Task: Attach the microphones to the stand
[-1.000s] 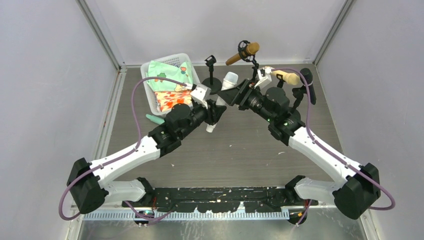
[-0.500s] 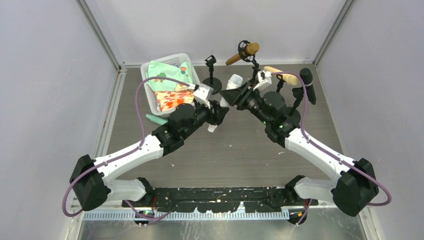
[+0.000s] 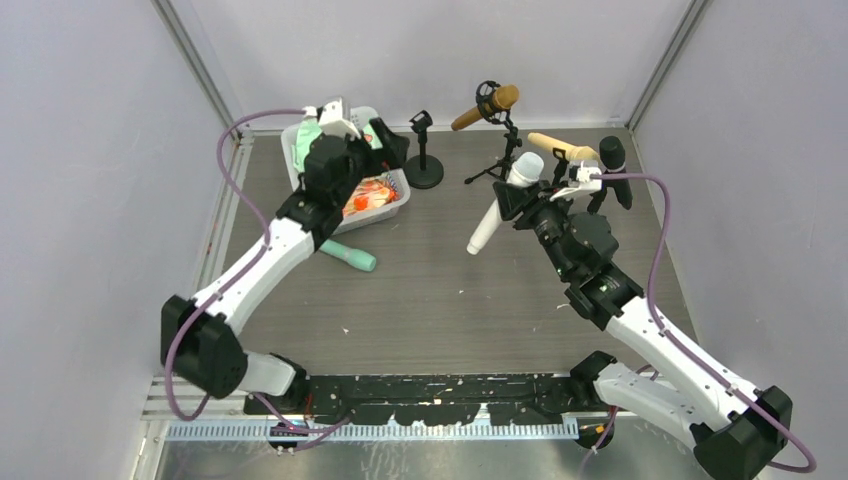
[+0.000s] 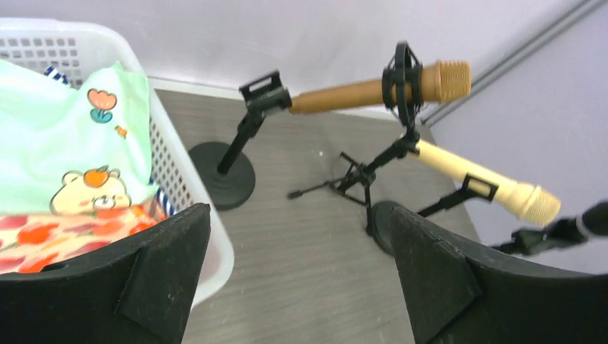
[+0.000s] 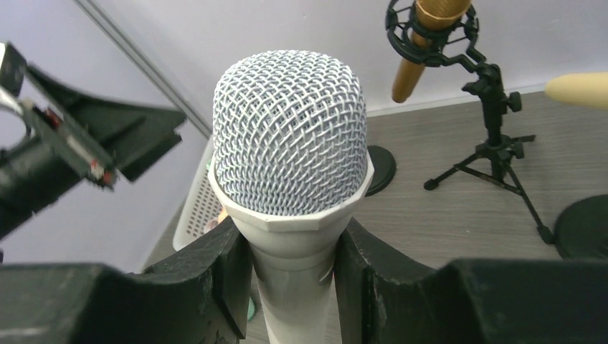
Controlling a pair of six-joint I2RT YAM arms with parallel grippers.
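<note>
My right gripper is shut on the white microphone, just below its mesh head. It holds the microphone off the table, tail slanting down to the left. My left gripper hangs open and empty over the basket's right corner. A mint green microphone lies on the table. The brown microphone sits in a tripod stand's ring mount. The cream microphone and the black one are clipped on stands. One round-based stand has an empty clip.
A white basket of printed cloths stands at the back left under my left arm. Stands crowd the back right corner. Grey walls close in the table on three sides.
My left gripper opened, let go of the white microphone and swung back left over the basket. My right gripper shut on that microphone and carried it right.
</note>
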